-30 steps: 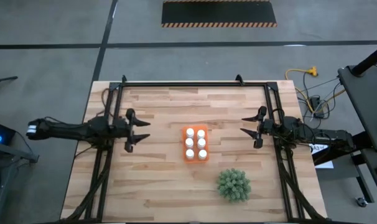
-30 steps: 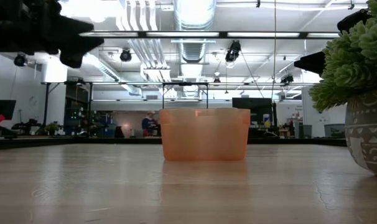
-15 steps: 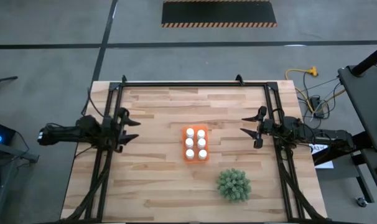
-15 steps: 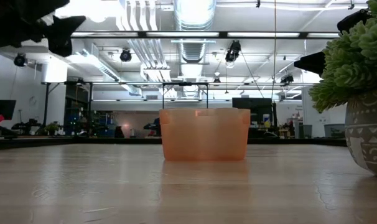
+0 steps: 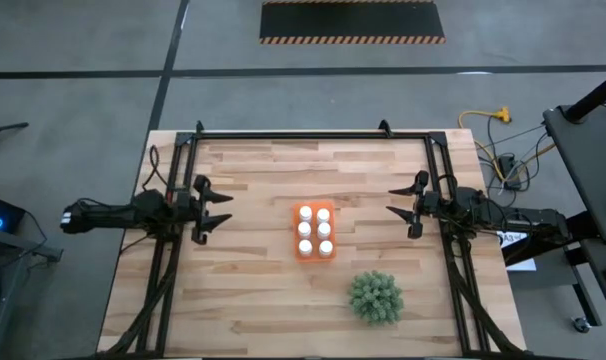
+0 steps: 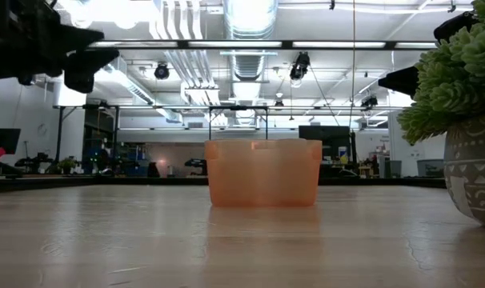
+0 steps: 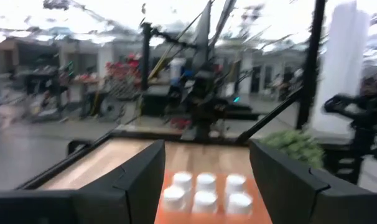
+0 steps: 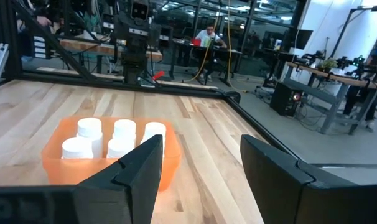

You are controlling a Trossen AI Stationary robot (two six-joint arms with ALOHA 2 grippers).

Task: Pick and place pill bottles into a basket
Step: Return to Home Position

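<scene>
Grey workshop floor surrounds a pale wooden bench (image 5: 263, 280), at whose centre the orange basket (image 5: 314, 232) holds all six bottles (image 5: 324, 229), upright in two rows of three. The job looks all but done, with only the arms' return home left. The left gripper (image 5: 229, 209) hangs released and empty above the bench's left side, well apart from the basket. The right gripper (image 5: 390, 200) waits on the opposite side, likewise released and holding nothing. To finish well, the left arm should probably ease slightly forward to its rest pose, staying high and level so that nothing brushes the basket. The nearest obstacle seems to be the black frame (image 5: 313, 133) edging the bench, whose struts run close under both arms. A spiky green plant (image 5: 374, 297) sits near the basket toward the front edge, out of either arm's likely path. A yellow cable (image 5: 483, 118) lies on the floor beyond the bench.
</scene>
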